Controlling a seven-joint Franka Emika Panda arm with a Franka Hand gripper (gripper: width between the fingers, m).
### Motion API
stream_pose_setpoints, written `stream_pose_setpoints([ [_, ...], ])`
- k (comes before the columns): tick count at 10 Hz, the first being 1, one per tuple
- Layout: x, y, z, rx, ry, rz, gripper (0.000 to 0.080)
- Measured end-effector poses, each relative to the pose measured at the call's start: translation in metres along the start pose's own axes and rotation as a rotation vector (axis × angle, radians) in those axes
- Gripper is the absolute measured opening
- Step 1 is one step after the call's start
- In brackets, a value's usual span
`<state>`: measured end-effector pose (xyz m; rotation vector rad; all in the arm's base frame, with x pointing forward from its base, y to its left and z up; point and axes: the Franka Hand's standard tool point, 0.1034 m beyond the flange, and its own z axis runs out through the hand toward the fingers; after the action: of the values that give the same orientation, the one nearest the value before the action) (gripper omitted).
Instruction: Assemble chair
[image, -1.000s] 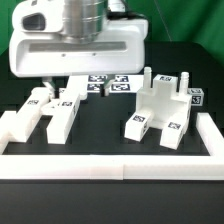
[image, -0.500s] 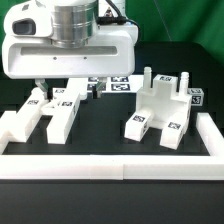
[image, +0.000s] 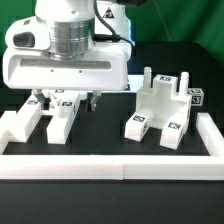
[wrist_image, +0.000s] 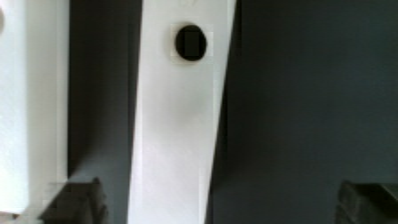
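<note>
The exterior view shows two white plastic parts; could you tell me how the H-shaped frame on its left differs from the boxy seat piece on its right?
The white H-shaped frame lies low and flat; the boxy seat piece stands taller, with posts pointing up. The open gripper hangs over the frame, hiding part of it; the seat piece is in full view. Both carry black-and-white square tags.

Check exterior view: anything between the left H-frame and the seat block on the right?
Nothing: in the exterior view only bare black tabletop separates the H-frame from the seat block. The open gripper hangs over the H-frame.
</note>
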<state>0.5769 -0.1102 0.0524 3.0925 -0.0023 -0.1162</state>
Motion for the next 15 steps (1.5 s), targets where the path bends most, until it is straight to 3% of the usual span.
stream_pose_setpoints([
  [3,0.001,0.005,0.002,0.000,0.024,0.047,0.0649],
  [6,-0.004,0.017,0.013,0.001,0.016,0.068,0.0649],
  [15,-0.014,0.009,0.049,-0.012,-0.015,0.051,0.0649],
])
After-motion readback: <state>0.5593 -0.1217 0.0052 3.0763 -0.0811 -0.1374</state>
